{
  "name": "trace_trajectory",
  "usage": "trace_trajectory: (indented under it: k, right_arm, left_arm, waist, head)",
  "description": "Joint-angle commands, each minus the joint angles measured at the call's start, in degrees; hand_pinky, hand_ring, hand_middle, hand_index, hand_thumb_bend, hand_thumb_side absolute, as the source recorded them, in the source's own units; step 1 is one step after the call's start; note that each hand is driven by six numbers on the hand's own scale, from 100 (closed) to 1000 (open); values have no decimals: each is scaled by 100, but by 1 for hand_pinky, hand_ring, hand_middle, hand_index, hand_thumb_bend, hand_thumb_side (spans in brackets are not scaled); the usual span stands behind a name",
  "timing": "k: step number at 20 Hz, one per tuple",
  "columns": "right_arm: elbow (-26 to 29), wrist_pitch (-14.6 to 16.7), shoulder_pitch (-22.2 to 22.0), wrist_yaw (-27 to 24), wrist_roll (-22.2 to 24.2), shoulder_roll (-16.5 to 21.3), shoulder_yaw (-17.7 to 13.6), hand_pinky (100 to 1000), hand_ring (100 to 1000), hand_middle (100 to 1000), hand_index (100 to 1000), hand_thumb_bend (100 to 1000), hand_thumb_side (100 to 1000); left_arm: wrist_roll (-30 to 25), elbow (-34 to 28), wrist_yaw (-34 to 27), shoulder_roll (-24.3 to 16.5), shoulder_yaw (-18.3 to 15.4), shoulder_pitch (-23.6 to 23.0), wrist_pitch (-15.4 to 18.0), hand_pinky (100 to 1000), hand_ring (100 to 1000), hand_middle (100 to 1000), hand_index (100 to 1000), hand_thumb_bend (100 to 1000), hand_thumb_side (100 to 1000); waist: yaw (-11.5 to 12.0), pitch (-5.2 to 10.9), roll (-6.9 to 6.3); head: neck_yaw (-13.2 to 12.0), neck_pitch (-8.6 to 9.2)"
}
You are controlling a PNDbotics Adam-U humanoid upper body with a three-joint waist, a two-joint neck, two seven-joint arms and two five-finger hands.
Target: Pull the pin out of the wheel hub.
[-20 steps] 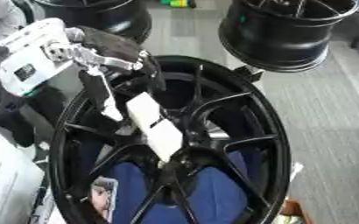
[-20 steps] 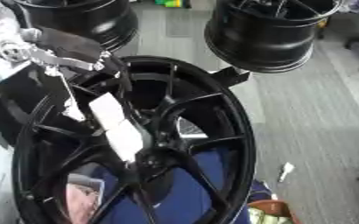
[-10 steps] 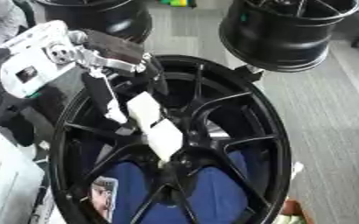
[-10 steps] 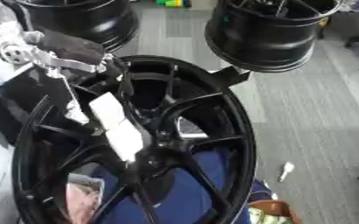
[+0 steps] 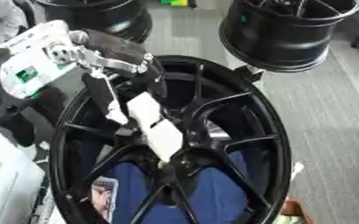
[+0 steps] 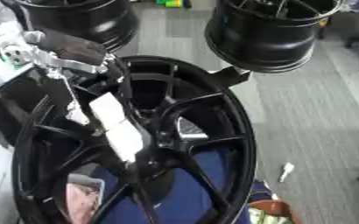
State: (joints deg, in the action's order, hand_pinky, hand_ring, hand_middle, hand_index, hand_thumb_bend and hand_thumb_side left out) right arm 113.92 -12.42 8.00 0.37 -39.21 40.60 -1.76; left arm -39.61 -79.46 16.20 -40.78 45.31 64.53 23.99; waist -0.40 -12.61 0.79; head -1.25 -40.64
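Reaching hand: the left hand (image 5: 110, 72) is brought in from the upper left over the black wheel hub (image 5: 271, 144), its black and silver fingers pointed down into the spokes.
Finger state: the fingers (image 5: 106, 94) are curled round the upper end of the white pin (image 5: 156, 127); one long finger is seen just beside the pin's left edge, touching it.
Pin: a white, flat-sided piece made of two stacked blocks, tilted so that its top leans toward the upper left; its lower end is seated at the hub's centre (image 5: 175, 164), where the spokes meet.
Wheel hub: a large black multi-spoke rim, laid askew across the middle of both views; blue material (image 5: 213, 192) is seen through the lower spokes.
Right hand: not seen in either view.
Surroundings: two more black rims (image 6: 271, 35) are stood at the far edge on grey flooring (image 6: 320, 113); a small white scrap (image 6: 286, 169) lies on the floor right of the hub; a printed card (image 5: 102, 199) is seen at the lower left.
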Motion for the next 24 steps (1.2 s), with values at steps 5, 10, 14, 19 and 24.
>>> trace_trajectory:
  k: [5,10,14,19,24]
  right_arm:
    - [67,19,22,-12,-50,102,-79,861,716,681,704,100,529]
    - [67,8,11,-20,-113,86,-92,861,716,679,703,100,530]
    - [67,-5,-1,-26,-180,74,-104,861,715,676,703,100,531]
    - [67,-18,-22,-54,-265,44,-108,861,714,674,702,100,532]
    - [67,-19,-34,-65,-292,30,-104,860,714,674,701,100,533]
  left_arm:
    - [-1236,98,167,-69,-58,133,1290,733,714,621,793,454,351]
    - [-1236,26,-190,-35,-55,138,1175,706,662,555,740,308,291]
    - [-1236,-76,-487,-27,-31,151,1026,684,629,519,700,191,218]
    - [-1236,-211,-802,-41,-81,167,832,646,569,439,592,100,154]
    - [-1236,-299,-920,-56,-150,174,697,626,540,397,544,108,113]
  waist:
    - [-10,90,5]
    - [-16,91,3]
    - [-21,89,-2]
    - [-17,82,-5]
    - [-12,83,-5]
  head:
    - [-15,99]
    - [-11,110]
    - [-13,112]
    - [-9,102]
    - [1,108]
